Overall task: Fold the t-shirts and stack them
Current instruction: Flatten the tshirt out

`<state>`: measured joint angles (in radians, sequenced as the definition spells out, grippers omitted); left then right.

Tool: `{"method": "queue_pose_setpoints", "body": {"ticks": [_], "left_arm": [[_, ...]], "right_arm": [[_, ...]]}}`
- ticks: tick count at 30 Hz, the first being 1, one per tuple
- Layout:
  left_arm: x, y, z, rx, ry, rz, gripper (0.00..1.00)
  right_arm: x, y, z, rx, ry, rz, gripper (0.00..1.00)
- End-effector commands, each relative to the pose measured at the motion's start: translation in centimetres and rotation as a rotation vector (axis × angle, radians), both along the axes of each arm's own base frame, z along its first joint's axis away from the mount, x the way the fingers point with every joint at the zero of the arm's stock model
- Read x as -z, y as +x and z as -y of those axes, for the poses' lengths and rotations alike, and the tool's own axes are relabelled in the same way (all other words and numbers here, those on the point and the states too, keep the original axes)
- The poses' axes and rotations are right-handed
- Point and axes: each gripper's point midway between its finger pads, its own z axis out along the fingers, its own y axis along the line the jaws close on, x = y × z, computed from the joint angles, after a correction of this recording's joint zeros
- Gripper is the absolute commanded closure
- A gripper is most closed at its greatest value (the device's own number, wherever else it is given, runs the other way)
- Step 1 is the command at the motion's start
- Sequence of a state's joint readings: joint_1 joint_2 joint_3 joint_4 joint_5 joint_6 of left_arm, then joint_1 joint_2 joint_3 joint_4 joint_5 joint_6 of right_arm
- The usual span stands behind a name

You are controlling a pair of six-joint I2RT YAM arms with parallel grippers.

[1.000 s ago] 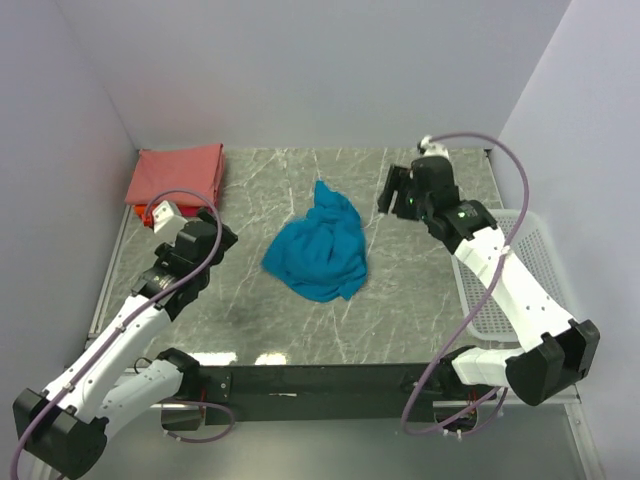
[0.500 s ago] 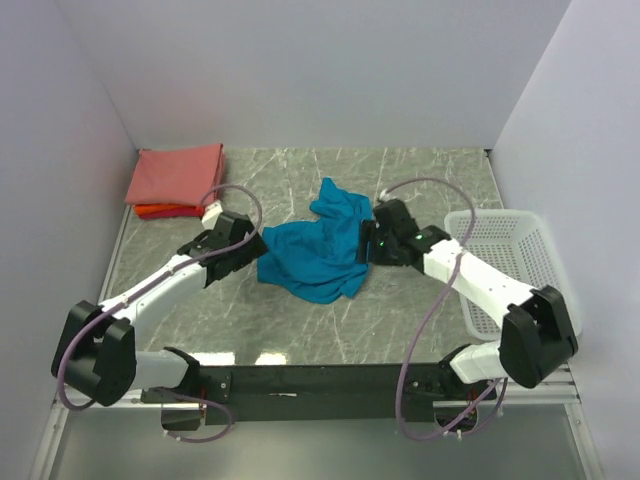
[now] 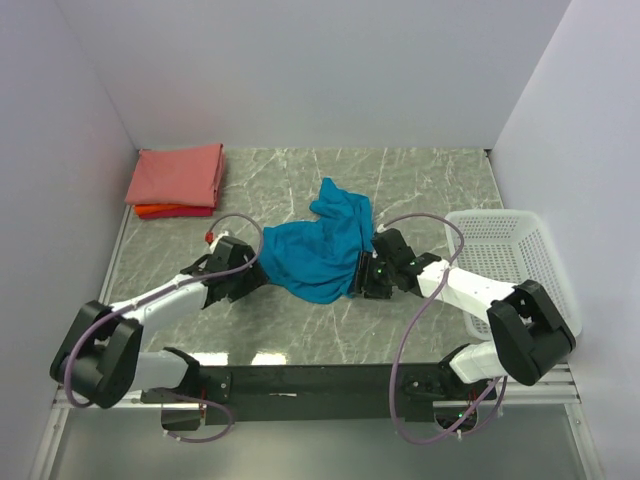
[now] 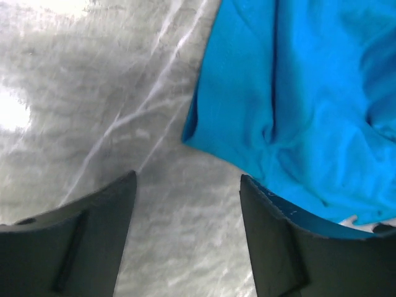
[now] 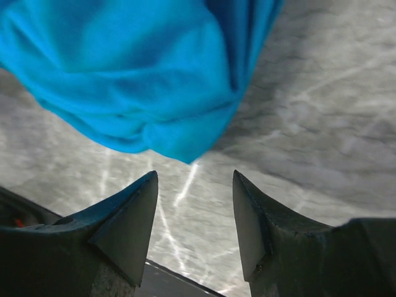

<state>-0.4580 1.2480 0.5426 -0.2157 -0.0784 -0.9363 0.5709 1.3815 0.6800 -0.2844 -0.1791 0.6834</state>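
A crumpled teal-blue t-shirt [image 3: 315, 250] lies mid-table. My left gripper [image 3: 252, 274] is open, low at the shirt's left edge; in the left wrist view its fingers [image 4: 272, 241] frame bare marble, with the shirt's corner [image 4: 297, 99] just ahead and over the right finger. My right gripper [image 3: 362, 272] is open, low at the shirt's right edge; in the right wrist view a bunched shirt corner [image 5: 179, 139] sits just ahead of the gap. A folded salmon-pink shirt [image 3: 178, 175] lies on a folded orange-red one [image 3: 160, 211] at the back left.
A white mesh basket [image 3: 500, 260] stands at the right edge, beside my right arm. The grey marble tabletop [image 3: 300, 325] is walled by pale panels at the back and both sides.
Both arms swung in from the sides and dropped low to the shirt's left and right edges. The shirt has been spread a little wider.
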Motion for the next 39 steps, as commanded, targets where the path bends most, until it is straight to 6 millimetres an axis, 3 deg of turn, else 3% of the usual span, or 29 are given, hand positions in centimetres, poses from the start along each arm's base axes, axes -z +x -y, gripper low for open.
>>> {"method": "queue_pose_setpoints", "body": {"ticks": [1, 4, 7, 10, 11, 13, 15, 18, 19, 21, 22, 25, 28, 30, 32, 39], "left_arm": [[-0.1, 1.8, 0.8, 0.011, -0.007, 0.052, 0.30], [0.7, 2.5, 1.4, 0.024, -0.004, 0.036, 0.42], [2.2, 3.0, 1.5, 0.031, 0.023, -0.001, 0.47], [3.2, 3.3, 1.5, 0.031, 0.049, -0.035, 0.99], [3.1, 3.7, 1.3, 0.016, 0.063, -0.028, 0.99], [2.9, 3.7, 1.0, 0.001, 0.076, -0.030, 0.99], [2.0, 4.1, 0.8, -0.003, 0.083, 0.003, 0.99], [-1.2, 4.8, 0.0, -0.034, 0.088, 0.119, 0.99], [-3.4, 5.0, -0.2, -0.047, 0.072, 0.183, 0.99], [-5.8, 5.3, -0.8, -0.075, 0.075, 0.259, 0.99], [-8.1, 5.3, -0.9, -0.082, 0.048, 0.321, 0.99], [-11.8, 4.9, -1.2, -0.093, 0.004, 0.424, 0.99], [-13.7, 4.3, -1.2, -0.088, -0.039, 0.467, 0.99], [-14.1, 3.9, -0.9, -0.077, -0.060, 0.467, 0.99], [-14.2, 3.5, -0.7, -0.074, -0.081, 0.463, 0.99], [-13.7, 2.8, -0.6, -0.057, -0.090, 0.452, 0.99]], "right_arm": [[-1.2, 1.5, -1.7, 0.020, 0.100, 0.053, 0.42], [-0.7, 1.7, -2.1, 0.028, 0.114, 0.041, 0.46], [-0.2, 2.1, -2.3, 0.032, 0.108, 0.037, 0.52], [-0.1, 2.3, -2.3, 0.028, 0.095, 0.029, 0.74], [-0.4, 2.5, -2.4, 0.028, 0.095, 0.036, 0.91], [-1.3, 2.7, -1.7, 0.044, 0.073, 0.066, 1.00], [-1.9, 2.6, -0.9, 0.058, 0.044, 0.087, 1.00], [-4.6, 3.5, 0.4, 0.093, 0.019, 0.195, 1.00], [-6.2, 3.7, 0.7, 0.096, 0.028, 0.253, 1.00], [-7.7, 4.0, 1.0, 0.104, 0.039, 0.306, 1.00], [-9.0, 4.1, 1.1, 0.104, 0.050, 0.344, 1.00], [-9.8, 4.0, 1.4, 0.085, 0.038, 0.364, 1.00], [-8.4, 2.9, 0.1, 0.019, 0.071, 0.288, 1.00], [-7.8, 2.1, -1.6, -0.038, 0.145, 0.252, 0.93], [-6.0, 1.2, -2.6, -0.056, 0.156, 0.186, 0.88], [-2.6, 1.7, -5.5, -0.038, 0.174, 0.095, 0.67]]}}
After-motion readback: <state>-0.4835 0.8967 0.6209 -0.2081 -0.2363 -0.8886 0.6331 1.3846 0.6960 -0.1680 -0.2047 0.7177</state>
